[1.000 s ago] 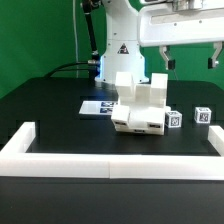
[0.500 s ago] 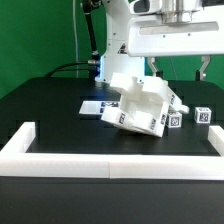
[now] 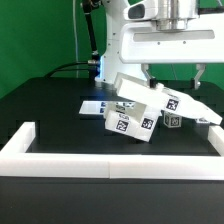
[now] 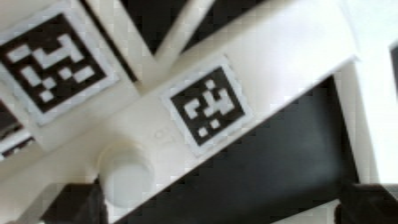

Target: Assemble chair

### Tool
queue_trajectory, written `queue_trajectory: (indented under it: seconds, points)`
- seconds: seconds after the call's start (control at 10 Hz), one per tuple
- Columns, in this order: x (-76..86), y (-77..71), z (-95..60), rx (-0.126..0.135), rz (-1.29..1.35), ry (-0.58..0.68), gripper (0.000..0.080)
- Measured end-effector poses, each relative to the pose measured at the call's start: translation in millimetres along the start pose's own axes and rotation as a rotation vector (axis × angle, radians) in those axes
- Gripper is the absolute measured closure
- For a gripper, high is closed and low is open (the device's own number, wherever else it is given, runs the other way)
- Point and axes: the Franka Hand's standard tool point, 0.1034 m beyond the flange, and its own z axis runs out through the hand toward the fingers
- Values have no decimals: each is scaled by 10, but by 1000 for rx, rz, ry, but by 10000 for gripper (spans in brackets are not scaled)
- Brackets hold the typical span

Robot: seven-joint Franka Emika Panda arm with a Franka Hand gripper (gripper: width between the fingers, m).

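Black table [image 3: 50, 100] | green backdrop [image 3: 40, 30] | gripper [image 3: 175, 80] spread wide astride tilted chair [image 3: 140, 100], hold unclear

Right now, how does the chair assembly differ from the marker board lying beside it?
The chair is blocky and tipped at an angle; the marker board is a thin sheet lying flat on the table. The chair looks much bulkier and taller than the marker board. Both are white with black-and-white square tags.
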Motion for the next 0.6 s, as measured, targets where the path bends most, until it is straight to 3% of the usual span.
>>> queue_trajectory:
  seconds: [0.4,0.6]
  points:
    - [-93,-177,-68,9,84,-11,151]
    - [-90,-148,-56,7,70,-13,151]
